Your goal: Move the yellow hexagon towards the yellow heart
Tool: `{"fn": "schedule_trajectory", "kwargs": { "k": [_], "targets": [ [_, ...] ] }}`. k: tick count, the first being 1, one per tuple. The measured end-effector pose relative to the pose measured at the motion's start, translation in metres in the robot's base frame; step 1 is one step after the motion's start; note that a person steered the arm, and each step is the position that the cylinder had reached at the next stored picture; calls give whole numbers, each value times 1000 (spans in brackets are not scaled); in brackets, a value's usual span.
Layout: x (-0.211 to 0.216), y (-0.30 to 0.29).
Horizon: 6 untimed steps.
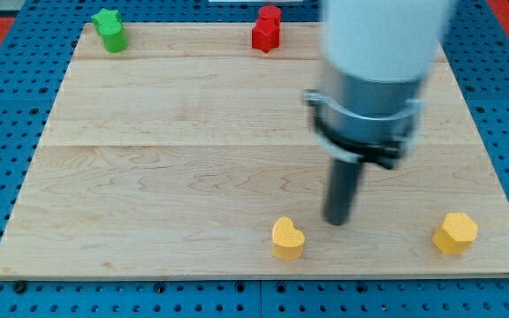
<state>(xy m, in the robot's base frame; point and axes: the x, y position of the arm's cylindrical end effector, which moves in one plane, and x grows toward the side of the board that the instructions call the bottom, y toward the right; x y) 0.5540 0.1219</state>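
Observation:
The yellow hexagon (455, 232) sits near the board's bottom right corner. The yellow heart (287, 238) sits near the bottom edge, a little right of the middle. My tip (337, 220) moves low over the board just up and right of the heart, about a block's width away, and well to the left of the hexagon. It touches neither block.
A green block (110, 30) stands at the top left corner and a red block (266, 28) at the top edge near the middle. The wooden board (166, 159) lies on a blue pegboard surface. The arm's white and grey body (374, 71) hangs over the upper right.

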Motion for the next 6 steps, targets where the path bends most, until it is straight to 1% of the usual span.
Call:
{"fn": "schedule_trajectory", "kwargs": {
  "k": [1,2,3,4,5,6],
  "targets": [
    [-27,47],
    [-42,104],
    [-22,188],
    [15,205],
    [24,183],
    [24,140]
  ]
}}
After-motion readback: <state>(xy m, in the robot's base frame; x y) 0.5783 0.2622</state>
